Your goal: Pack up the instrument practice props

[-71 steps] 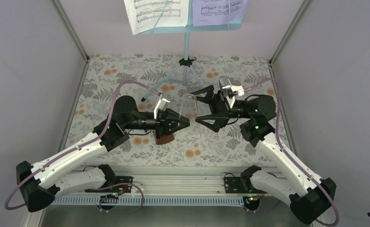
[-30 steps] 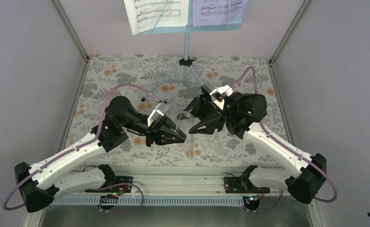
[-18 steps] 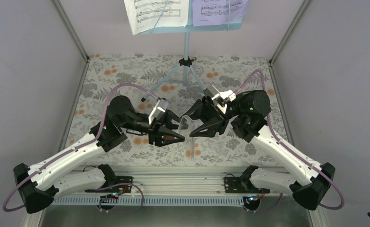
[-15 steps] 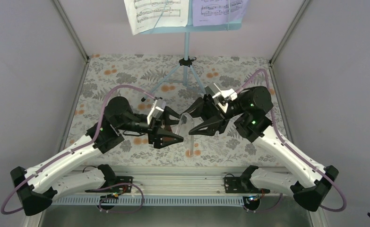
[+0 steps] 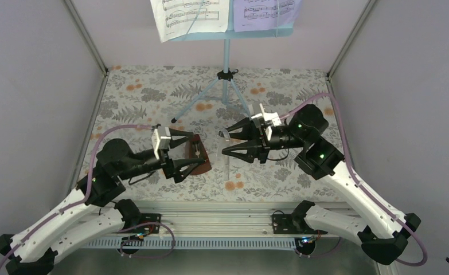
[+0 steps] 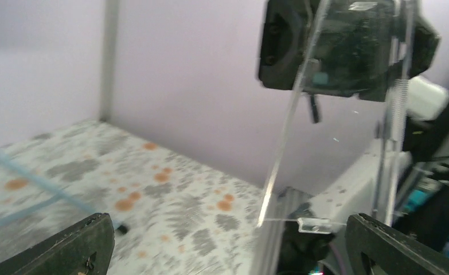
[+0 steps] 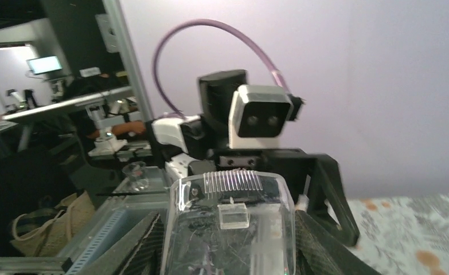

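Looks like the metronome step. The left claw (image 5: 196,151) is spread wide, with the little brown metronome (image 5: 203,164) sitting well below its fingertips on the desk (image 5: 141,91). The right claw (image 5: 225,142) is pinching a clear cover (image 7: 230,240) just across from it. My guess is the cover goes over the metronome next, lined up square. The music stand (image 5: 226,57) and sheets (image 5: 190,17) are well beyond both claws.
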You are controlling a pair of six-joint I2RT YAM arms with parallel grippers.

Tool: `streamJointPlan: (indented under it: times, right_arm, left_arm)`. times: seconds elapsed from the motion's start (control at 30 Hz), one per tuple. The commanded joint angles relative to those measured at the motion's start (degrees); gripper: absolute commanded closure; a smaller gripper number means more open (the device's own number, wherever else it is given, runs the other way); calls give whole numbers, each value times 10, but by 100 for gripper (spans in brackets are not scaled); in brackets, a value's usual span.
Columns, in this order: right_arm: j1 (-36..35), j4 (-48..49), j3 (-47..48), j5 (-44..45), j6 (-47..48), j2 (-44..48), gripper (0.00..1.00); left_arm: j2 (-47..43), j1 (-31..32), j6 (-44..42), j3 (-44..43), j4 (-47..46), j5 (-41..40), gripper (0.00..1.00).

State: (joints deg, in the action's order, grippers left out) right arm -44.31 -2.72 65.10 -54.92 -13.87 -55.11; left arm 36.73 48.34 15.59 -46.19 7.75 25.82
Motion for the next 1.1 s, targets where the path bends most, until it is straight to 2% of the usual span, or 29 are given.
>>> streamJointPlan:
  times: [0.0, 0.17, 0.3, 0.5, 0.77, 1.07]
  right_arm:
    - [-6, -47, -38, 86, 31, 5, 62]
    - [-5, -54, -80, 171, 44, -8, 62]
    - [-6, -44, -108, 231, 36, -23, 62]
    - [-5, -22, -139, 285, 28, -38, 62]
    - [-3, -15, -149, 312, 19, -62, 62]
    - [-2, -15, -149, 311, 16, -67, 61]
  left_arm:
    - [-42, -16, 18, 56, 51, -149, 0]
    - [-57, -21, 67, 97, 104, -244, 0]
    - [-57, -28, 107, 133, 111, -255, 0]
    - [9, -30, 161, 150, 163, -271, 0]
    - [31, -34, 234, 260, 32, -201, 0]
    - [133, -35, 219, 278, -67, -189, 0]
